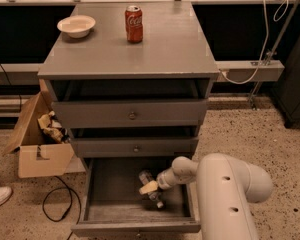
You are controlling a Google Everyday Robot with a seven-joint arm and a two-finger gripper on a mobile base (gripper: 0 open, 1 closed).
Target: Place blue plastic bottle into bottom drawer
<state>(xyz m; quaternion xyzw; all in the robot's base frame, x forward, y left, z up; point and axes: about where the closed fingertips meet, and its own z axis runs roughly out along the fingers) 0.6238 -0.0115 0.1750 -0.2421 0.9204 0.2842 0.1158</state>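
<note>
Claw (150,188) at blue plastic bottle (145,177) inside bottom drawer (110,199) — grip unclear — Coca-Cola can (134,24) up top.

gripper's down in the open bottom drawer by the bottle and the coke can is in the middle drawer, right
No. The camera view shows the coke can standing on the cabinet top, not in the middle drawer. The rest holds: the gripper is down in the open bottom drawer by the bottle.
</note>
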